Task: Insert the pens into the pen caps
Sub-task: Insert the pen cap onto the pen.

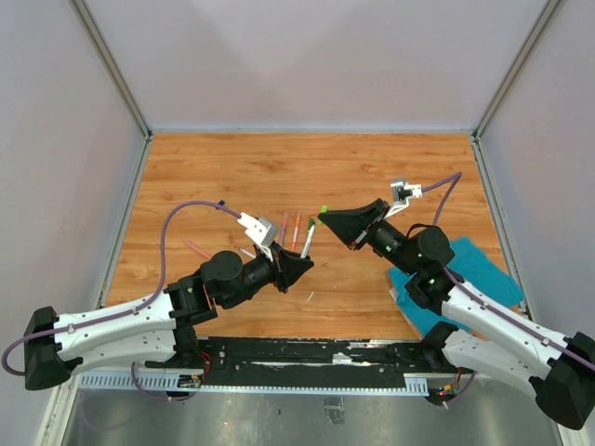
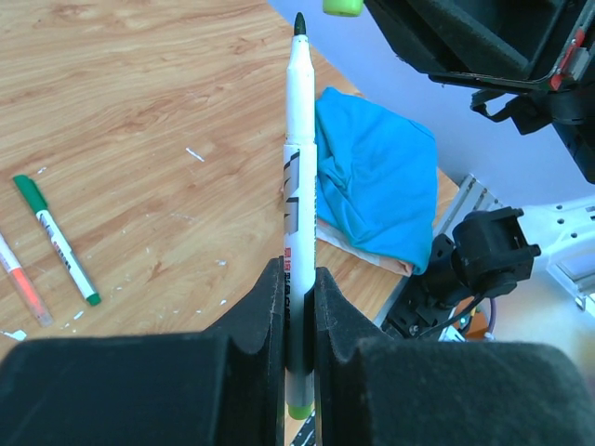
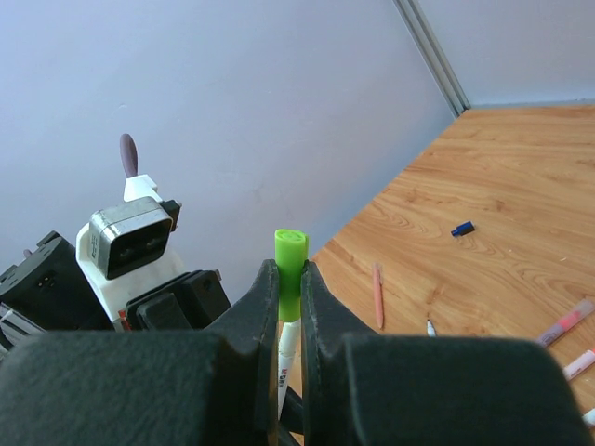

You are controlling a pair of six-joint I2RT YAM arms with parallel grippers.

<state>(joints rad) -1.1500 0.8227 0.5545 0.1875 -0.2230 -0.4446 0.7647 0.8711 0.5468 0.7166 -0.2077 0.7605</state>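
Note:
My left gripper (image 1: 299,263) (image 2: 298,276) is shut on a white-barrelled pen (image 2: 299,167) with a pale green rear end. The pen points forward, and its dark tip (image 2: 299,22) is bare. My right gripper (image 1: 327,221) (image 3: 290,271) is shut on a light green pen cap (image 3: 290,258) (image 2: 342,6) (image 1: 323,210). The cap hangs just beyond the pen tip, a little to its right in the left wrist view, and they do not touch. In the right wrist view the pen's barrel (image 3: 286,358) shows straight below the cap.
Loose pens lie on the wooden table: a green-capped one (image 2: 56,240), an orange one (image 2: 23,283) (image 3: 377,295) and pink ones (image 3: 567,322). A dark blue cap (image 3: 462,229) lies farther off. A teal cloth (image 1: 465,269) (image 2: 376,181) lies under the right arm.

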